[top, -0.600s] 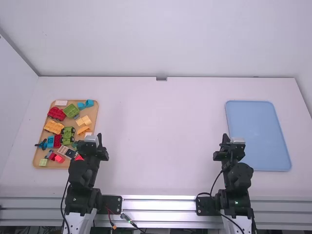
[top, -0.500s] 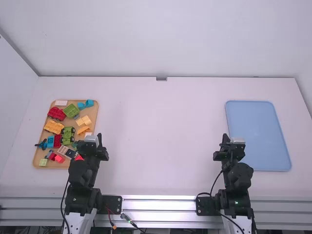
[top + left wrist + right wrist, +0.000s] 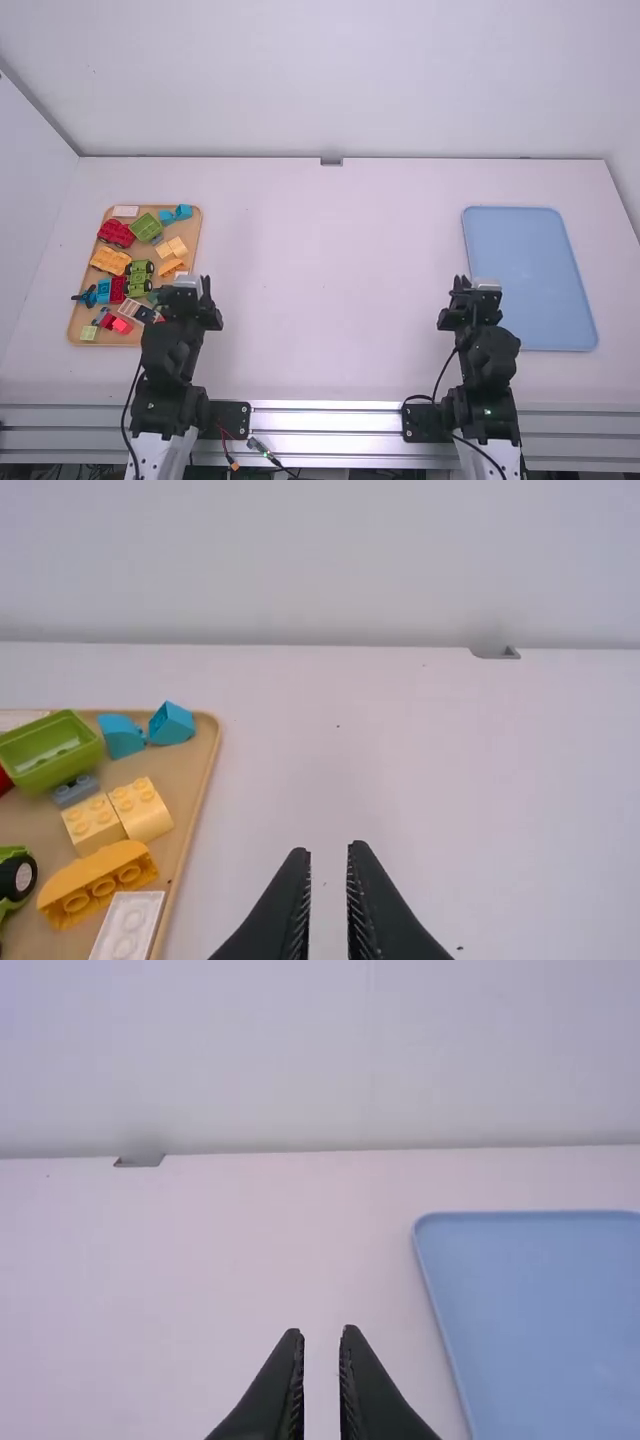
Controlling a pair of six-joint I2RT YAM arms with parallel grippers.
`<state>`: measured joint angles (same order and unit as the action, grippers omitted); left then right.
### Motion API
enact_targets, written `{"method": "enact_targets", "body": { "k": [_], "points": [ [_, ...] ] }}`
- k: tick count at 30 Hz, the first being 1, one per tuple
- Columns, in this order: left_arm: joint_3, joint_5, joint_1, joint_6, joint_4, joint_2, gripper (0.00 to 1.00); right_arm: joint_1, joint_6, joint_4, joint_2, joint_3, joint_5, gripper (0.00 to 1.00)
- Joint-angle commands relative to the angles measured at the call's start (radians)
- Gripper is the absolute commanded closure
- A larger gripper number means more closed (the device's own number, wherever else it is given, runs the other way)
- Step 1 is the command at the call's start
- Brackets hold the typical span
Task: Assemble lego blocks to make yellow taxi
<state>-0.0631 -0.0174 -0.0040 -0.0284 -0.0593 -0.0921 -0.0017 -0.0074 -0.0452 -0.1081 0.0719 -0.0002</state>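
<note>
Above the table my left gripper is beside the right edge of the wooden tray; its fingers stand open with a narrow gap, and the left gripper holds nothing. On the tray lie two light yellow bricks, an orange-yellow curved piece and a larger orange-yellow piece. In the left wrist view the light yellow bricks touch, near the curved piece and a white brick. My right gripper is by the blue tray; the right gripper is slightly open and holds nothing.
Around them on the wooden tray are red pieces, a green box-like piece, a green wheeled piece and blue pieces. A flat blue tray rests at the table's right. Walls rise behind the table.
Both arms have shifted very slightly near their starting spots. The left arm now covers a small red piece that showed beside it before. The pieces on the tray have not moved.
</note>
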Motion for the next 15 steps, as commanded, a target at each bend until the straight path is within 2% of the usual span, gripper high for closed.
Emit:
{"method": "enact_targets", "body": {
  "k": [1,5,6,15],
  "points": [
    [-0.06,-0.027,-0.005,-0.026,-0.01,-0.032,0.87,0.006,-0.003,-0.008,-0.046,0.079,0.002,0.87],
    [-0.092,-0.04,-0.002,-0.045,-0.029,-0.069,0.83,0.01,-0.008,-0.022,-0.094,0.12,0.003,0.83],
    [-0.143,-0.059,0.008,-0.086,-0.062,-0.126,0.78,0.019,-0.022,-0.044,-0.167,0.179,0.004,0.78],
    [-0.314,-0.11,0.078,-0.21,-0.182,-0.306,0.63,0.046,-0.054,-0.108,-0.372,0.346,0.008,0.63]
  ]
}}
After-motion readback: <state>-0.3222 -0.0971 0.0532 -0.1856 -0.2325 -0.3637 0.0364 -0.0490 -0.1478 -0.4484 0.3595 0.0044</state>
